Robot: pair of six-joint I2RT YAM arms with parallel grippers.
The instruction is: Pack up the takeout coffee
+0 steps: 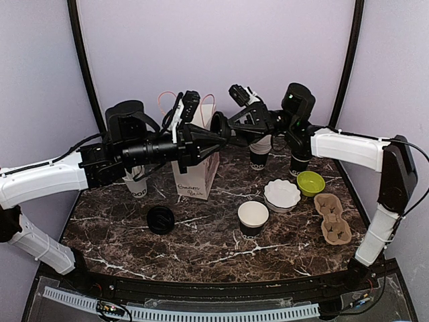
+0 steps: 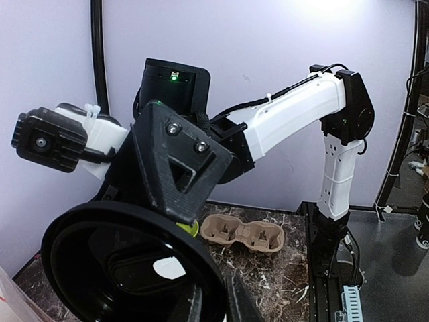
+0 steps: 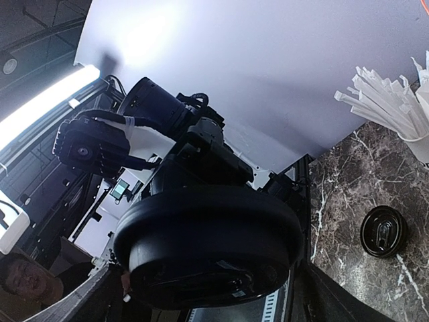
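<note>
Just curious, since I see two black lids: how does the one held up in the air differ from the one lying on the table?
The held lid is up in the air, pinched by the left gripper; the table lid rests on the table, with no gripper near it. The held lid stands on edge; the table lid lies flat. Both are round black plastic lids.

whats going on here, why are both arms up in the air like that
The left end effector is shut on a black lid, holding it in mid-air above the table, beside a white paper bag. The right end effector is open, its fingers on either side of the lid, so this looks like a handover between the arms. An open cup stands on the table with no lid on it.
</note>
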